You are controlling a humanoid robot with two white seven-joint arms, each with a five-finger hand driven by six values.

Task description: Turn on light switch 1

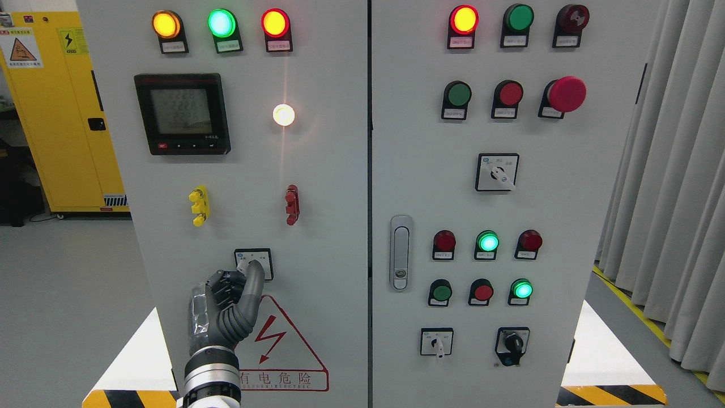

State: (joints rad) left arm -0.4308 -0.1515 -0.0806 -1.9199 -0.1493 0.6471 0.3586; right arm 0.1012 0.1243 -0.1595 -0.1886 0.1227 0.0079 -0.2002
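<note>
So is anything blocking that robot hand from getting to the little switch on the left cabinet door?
Nothing visible is in the way. The left robot hand is already up at the rotary switch, with one raised finger lying over its knob. Whether the finger actually presses the knob can't be told.

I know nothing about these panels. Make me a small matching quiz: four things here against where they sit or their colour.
Things:
1. meter
2. mushroom button
3. left hand
4. door handle

Descriptions:
A. big and red, upper right
B. at the small rotary switch, lower left door
C. black frame, grey screen
D. upright, silver, at the right door's left edge

Pairs: 1-C, 2-A, 3-B, 4-D
</note>
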